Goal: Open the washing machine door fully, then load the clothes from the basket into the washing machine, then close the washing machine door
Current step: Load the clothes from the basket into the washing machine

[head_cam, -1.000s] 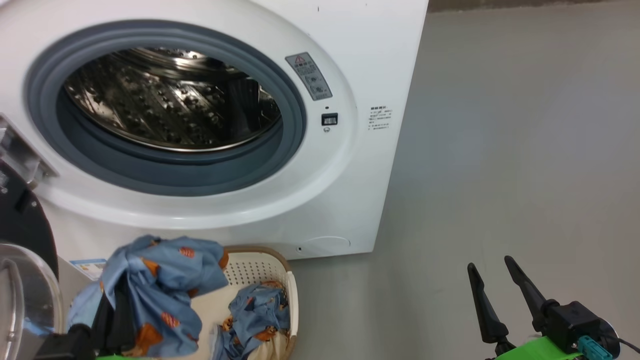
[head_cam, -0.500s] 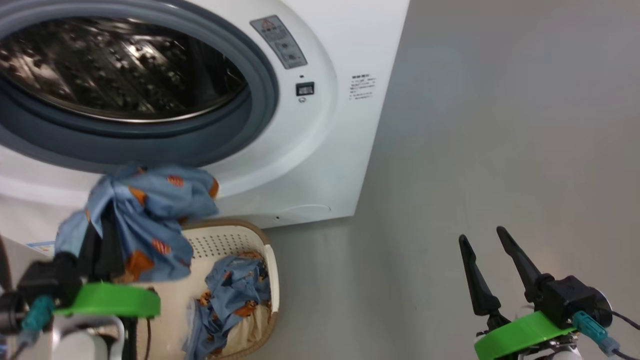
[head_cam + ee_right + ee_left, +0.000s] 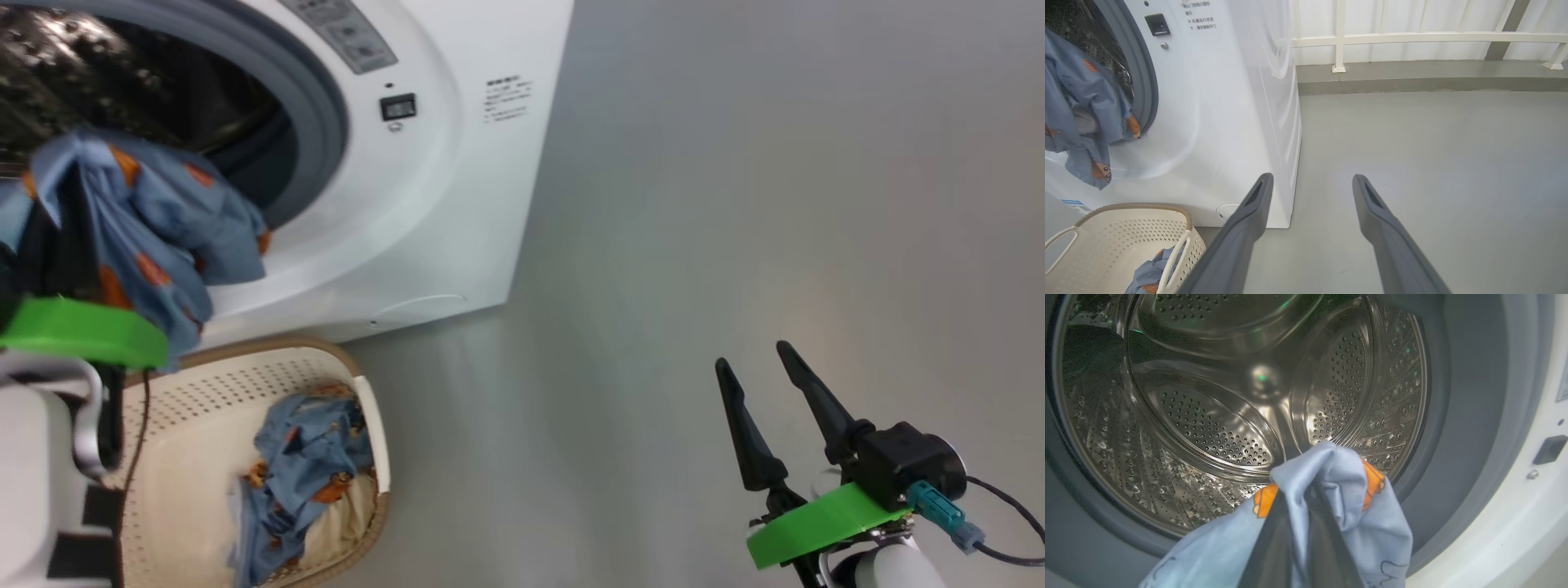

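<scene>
At far left of the head view, loading appears under way: the left gripper point(image 3: 57, 237), clamped shut on a blue garment point(image 3: 155, 220), holds it at the open mouth of the washing machine point(image 3: 441, 204), above the basket point(image 3: 245, 384) where a second garment point(image 3: 302, 457) lies; lower right, the right gripper point(image 3: 753, 357) gapes empty over grey floor point(image 3: 735, 163). Left wrist view: the steel drum point(image 3: 1208, 428) sits dead ahead, the gasket point(image 3: 1470, 416) lip the lone hurdle; next, likely, push deeper and release. Right wrist view: a white railing point(image 3: 1412, 37) runs across the top.

washing machine point(image 3: 441, 204): white, mouth uncovered | clothes point(image 3: 188, 212): one bunched at mouth (light-blue, orange print) | basket point(image 3: 204, 392): another inside
</scene>
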### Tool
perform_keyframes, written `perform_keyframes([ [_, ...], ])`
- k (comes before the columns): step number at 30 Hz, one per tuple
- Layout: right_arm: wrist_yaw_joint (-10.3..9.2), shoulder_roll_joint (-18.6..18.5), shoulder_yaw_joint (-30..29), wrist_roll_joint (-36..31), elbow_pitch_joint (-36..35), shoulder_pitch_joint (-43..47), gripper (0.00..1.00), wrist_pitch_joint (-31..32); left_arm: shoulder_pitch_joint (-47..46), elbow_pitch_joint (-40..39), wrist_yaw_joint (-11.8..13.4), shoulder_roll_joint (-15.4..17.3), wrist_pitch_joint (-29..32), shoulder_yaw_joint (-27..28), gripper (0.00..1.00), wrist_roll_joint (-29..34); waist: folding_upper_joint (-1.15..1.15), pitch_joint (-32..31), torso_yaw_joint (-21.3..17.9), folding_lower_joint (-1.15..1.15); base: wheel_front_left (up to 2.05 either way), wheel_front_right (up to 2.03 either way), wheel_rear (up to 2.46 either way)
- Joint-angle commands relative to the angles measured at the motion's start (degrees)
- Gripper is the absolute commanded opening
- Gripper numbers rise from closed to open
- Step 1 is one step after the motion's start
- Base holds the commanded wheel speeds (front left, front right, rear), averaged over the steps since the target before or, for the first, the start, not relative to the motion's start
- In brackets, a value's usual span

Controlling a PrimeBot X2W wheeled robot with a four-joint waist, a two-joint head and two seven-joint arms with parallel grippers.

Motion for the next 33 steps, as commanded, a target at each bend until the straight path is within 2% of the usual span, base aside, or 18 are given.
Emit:
perform_keyframes([
  [1, 0.08, -0.18, 1.58, 1.00, -1.14, -1.97, 1.00, -0.68, -2.77, -0.14, -0.27, 2.75, 0.31, 2.02, 0.00, 0.25, 0.00, 2.90, -2.94, 0.00, 0.00, 0.00, 0.00],
  [19, 0.08, -0.18, 3.74, 4.71, -1.40, -4.46, 1.00, -0.68, -21.08, 13.98, -1.28, 8.61, 4.44, 1.18, 0.00, 0.02, 0.00, 12.53, -8.24, 0.00, 0.00, 0.00, 0.00],
  [26, 0.08, -0.18, 4.49, 6.36, -1.59, -5.59, 1.00, -0.68, -28.91, 18.45, -1.57, 10.64, 5.93, -0.30, 0.00, 0.88, 0.00, 17.03, -8.74, 0.00, 0.00, 0.00, 0.00],
  [33, 0.08, -0.18, 5.41, 7.68, -1.73, -7.15, 1.00, -0.68, -35.38, 22.32, -1.66, 10.91, 4.41, -0.93, 0.00, 0.47, 0.00, 19.97, -8.58, 0.00, 0.00, 0.00, 0.00],
])
